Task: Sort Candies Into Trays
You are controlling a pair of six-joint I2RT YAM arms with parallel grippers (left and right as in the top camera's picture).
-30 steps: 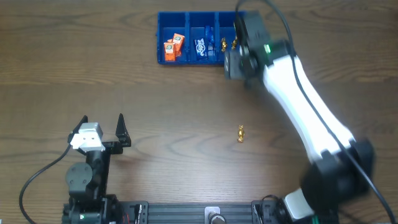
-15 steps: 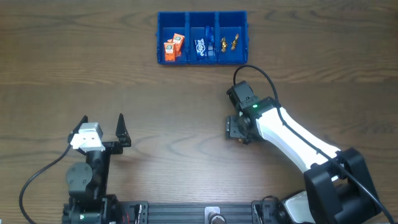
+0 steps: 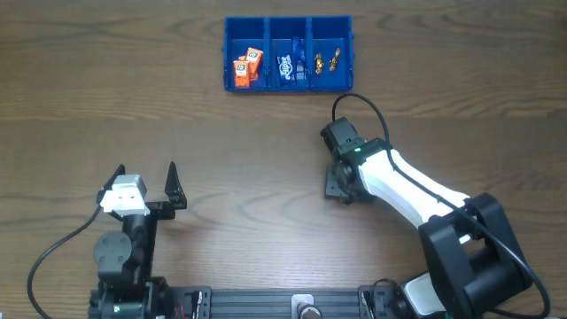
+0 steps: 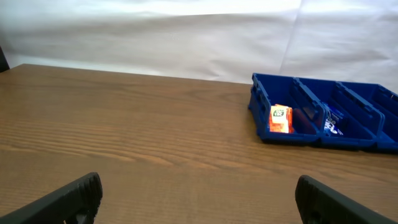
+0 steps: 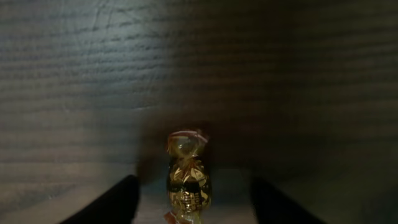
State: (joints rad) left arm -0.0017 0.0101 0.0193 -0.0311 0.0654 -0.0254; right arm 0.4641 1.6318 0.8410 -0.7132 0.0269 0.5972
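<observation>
A gold-wrapped candy (image 5: 188, 177) lies on the wooden table between the two fingers of my right gripper (image 5: 193, 208), which stands open around it with a gap on each side. From above, the right gripper (image 3: 340, 187) is down at the table's middle and covers the candy. The blue three-compartment tray (image 3: 227, 62) sits at the far edge. It holds orange candies (image 3: 247, 66) on the left, a blue candy (image 3: 286, 66) in the middle and gold candies (image 3: 325, 62) on the right. My left gripper (image 3: 146, 180) rests open near its base, holding nothing.
The left wrist view looks across bare wood toward the tray (image 4: 292, 138), with an orange candy (image 4: 281, 118) in its nearest compartment. A white backdrop stands behind the table. The right arm's black cable (image 3: 359, 99) loops above its wrist.
My right gripper left the tray's right compartment, came back toward the middle of the table and lowered around the lone gold candy. The left arm has not moved.
</observation>
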